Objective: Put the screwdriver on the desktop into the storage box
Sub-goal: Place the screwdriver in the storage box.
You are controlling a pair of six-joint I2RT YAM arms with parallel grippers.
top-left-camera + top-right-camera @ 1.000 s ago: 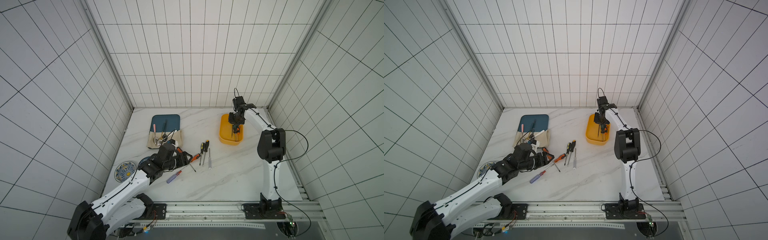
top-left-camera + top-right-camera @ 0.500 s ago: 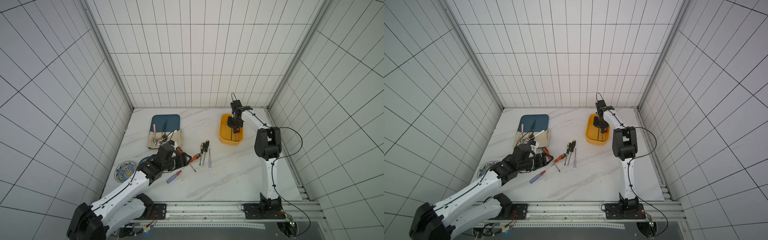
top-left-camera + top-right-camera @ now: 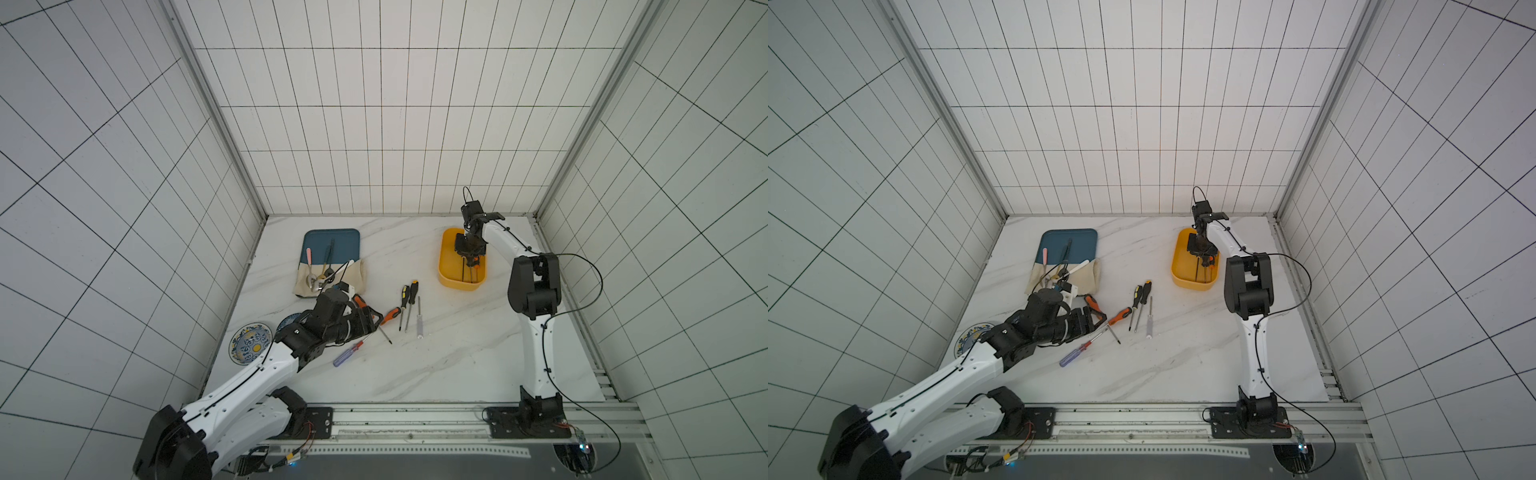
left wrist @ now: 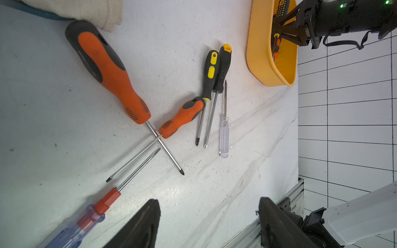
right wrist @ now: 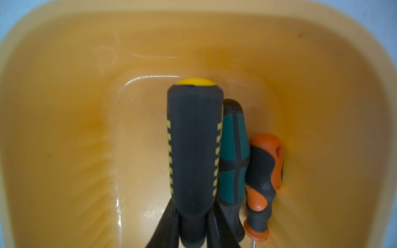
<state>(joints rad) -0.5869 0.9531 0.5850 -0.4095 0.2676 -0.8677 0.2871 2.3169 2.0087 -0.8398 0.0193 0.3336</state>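
The yellow-orange storage box (image 3: 446, 266) (image 3: 1179, 268) stands at the back right of the desktop (image 3: 457, 353). Inside it, my right gripper (image 5: 193, 216) (image 3: 469, 249) is shut on a black screwdriver with a yellow cap (image 5: 193, 139). This screwdriver lies next to a teal-black one (image 5: 233, 161) and an orange-black one (image 5: 264, 171). Several screwdrivers lie loose mid-desktop: a big orange one (image 4: 107, 70), a small orange one (image 4: 182, 117), two black-yellow ones (image 4: 210, 75), a clear one (image 4: 224, 139) and a blue-red one (image 4: 90, 216) (image 3: 347, 355). My left gripper (image 4: 208, 206) (image 3: 372, 320) hovers open beside them, holding nothing.
A dark teal tray (image 3: 345, 241) with cutlery and a beige cloth (image 3: 357, 274) sit at the back left. A patterned plate (image 3: 249, 343) lies by the left wall. Tiled walls enclose three sides, and a metal rail (image 3: 415, 419) runs along the front edge.
The right arm's elbow has drawn slightly left while its gripper stays in the storage box with the screwdriver. The left arm has hardly moved.
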